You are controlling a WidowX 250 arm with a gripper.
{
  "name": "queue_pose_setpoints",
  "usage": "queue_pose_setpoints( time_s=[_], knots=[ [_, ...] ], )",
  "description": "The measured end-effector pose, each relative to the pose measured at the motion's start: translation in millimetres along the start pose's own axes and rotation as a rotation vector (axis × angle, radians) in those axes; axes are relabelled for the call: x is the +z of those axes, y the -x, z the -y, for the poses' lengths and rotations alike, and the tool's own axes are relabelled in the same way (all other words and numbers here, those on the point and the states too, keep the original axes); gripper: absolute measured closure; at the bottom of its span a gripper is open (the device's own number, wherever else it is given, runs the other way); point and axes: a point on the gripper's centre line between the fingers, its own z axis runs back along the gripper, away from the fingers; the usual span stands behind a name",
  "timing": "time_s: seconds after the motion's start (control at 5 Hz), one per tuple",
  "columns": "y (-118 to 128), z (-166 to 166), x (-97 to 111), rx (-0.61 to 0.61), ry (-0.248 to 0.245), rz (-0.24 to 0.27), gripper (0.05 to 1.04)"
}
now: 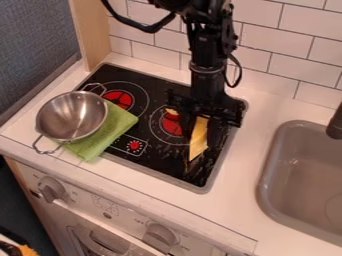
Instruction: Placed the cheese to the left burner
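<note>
Your black metal claw [202, 125] is clamped on the flat yellow cheese [198, 142], above the glossy black stovetop's [163, 161] right side.

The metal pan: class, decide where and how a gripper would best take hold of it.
Probably by the near wire handle, coming down from above on the counter's front-edge side: this thin loop juts out past the round, smooth wall of the pan.

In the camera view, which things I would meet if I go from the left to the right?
Metal pot → red-centred left burner → yellow cheese → grey sink.
</note>
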Motion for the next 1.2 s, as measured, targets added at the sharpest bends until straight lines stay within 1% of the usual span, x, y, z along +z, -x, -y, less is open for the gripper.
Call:
queue_pose_setpoints(
  time_s=[0.2, 0.4, 0.6, 0.8, 1.0, 1.2],
  knots=[
    [-2, 0, 13, -0.023, -0.002, 0.04, 0.574],
    [-13, -3, 46, -0.068, 0.019, 0.134, 0.574],
    [-35, -35, 78, 0.011, 0.024, 0.222, 0.574],
    [-58, -86, 88, 0.113, 0.052, 0.228, 0.575],
    [-75, -134, 76, 0.193, 0.091, 0.195, 0.575],
    [-79, -169, 58, 0.233, 0.101, 0.159, 0.575]
  ],
)
